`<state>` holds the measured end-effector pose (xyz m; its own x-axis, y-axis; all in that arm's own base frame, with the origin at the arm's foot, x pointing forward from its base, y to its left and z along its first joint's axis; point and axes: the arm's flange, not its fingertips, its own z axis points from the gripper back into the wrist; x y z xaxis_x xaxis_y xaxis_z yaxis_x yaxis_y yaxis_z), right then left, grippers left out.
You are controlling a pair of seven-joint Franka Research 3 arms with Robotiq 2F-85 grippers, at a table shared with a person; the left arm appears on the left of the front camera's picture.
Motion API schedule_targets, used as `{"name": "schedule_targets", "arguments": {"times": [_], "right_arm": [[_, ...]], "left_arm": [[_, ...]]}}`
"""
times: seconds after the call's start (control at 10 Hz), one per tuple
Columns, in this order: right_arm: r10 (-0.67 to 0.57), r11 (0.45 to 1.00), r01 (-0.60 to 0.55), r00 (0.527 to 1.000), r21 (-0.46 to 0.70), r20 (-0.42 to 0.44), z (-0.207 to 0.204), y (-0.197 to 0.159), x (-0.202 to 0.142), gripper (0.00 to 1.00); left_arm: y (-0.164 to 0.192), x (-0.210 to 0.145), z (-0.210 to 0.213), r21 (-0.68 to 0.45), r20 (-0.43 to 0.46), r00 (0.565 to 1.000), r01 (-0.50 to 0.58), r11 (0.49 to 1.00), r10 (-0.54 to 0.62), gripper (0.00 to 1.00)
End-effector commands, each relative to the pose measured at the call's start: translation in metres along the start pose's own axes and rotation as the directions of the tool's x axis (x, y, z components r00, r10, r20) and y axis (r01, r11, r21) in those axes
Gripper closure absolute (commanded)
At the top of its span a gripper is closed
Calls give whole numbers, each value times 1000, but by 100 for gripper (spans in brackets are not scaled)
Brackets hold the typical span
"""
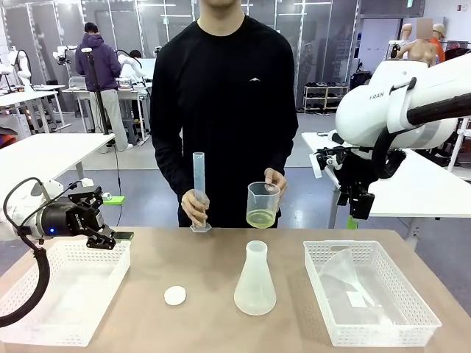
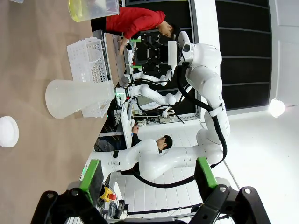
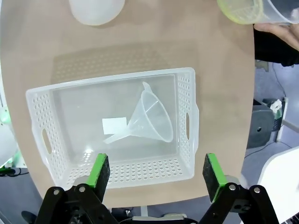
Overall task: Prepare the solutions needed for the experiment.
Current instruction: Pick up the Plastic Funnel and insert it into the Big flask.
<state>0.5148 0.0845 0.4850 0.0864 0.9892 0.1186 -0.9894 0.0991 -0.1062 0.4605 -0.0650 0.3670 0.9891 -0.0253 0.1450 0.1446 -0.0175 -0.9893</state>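
Across the table a person holds a clear beaker (image 1: 263, 205) with a shallow layer of pale yellow-green solution (image 1: 260, 218) in one hand. The other hand steadies a tall graduated cylinder (image 1: 199, 190) standing on the table. The beaker also appears in the left wrist view (image 2: 91, 8) and the right wrist view (image 3: 244, 10). An empty conical flask (image 1: 255, 280) (image 2: 78, 98) stands mid-table. My left gripper (image 1: 110, 217) (image 2: 148, 175) hangs open over the left basket (image 1: 62, 287). My right gripper (image 1: 359, 209) (image 3: 156, 172) is open, high above the right basket (image 3: 187, 116), which holds a funnel (image 3: 152, 119).
A small white round disc (image 1: 175, 296) (image 2: 7, 131) lies left of the flask. A white slip of paper (image 3: 114, 125) lies in the right basket beside the funnel. The left basket holds nothing. Bare tabletop shows between the two baskets around the flask.
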Motion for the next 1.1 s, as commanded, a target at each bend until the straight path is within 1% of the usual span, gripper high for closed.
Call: {"name": "schedule_targets", "arguments": {"times": [0.0, 0.2, 0.3, 0.4, 0.5, 0.6, 0.7, 1.0], "right_arm": [[10, 1000, -10, 1000, -20, -1, -2, 5, -2, 0], [0, 1000, 0, 1000, -3, 1, 0, 0, 0, 0], [7, 999, -7, 1000, 35, 0, -11, -8, 2, 0], [34, 997, -35, 999, 67, 12, -21, -16, 2, 0], [50, 993, -50, 999, 110, 3, -32, -23, 2, 0], [70, 985, -64, 997, 160, -31, -46, -32, 2, 0], [104, 975, -93, 994, 203, -45, -58, -38, 1, 0], [203, 938, -181, 978, 297, -45, -87, -49, 4, 0]], "left_arm": [[-3, 0, -1, 3, -5, 1000, -1, 1000, 1, 0], [-3, 0, -1, 3, -5, 1000, -1, 1000, 1, 0], [-3, 0, -1, 3, -5, 1000, -1, 1000, 1, 0], [-3, 0, -1, 3, -5, 1000, -1, 1000, 1, 0], [-3, 0, -1, 3, -5, 1000, -1, 1000, 1, 0], [-3, 0, -1, 3, -5, 1000, -1, 1000, 1, 0], [-3, 0, -1, 3, -5, 1000, -1, 1000, 1, 0], [-3, 0, -1, 3, -5, 1000, -1, 1000, 1, 0]]}}
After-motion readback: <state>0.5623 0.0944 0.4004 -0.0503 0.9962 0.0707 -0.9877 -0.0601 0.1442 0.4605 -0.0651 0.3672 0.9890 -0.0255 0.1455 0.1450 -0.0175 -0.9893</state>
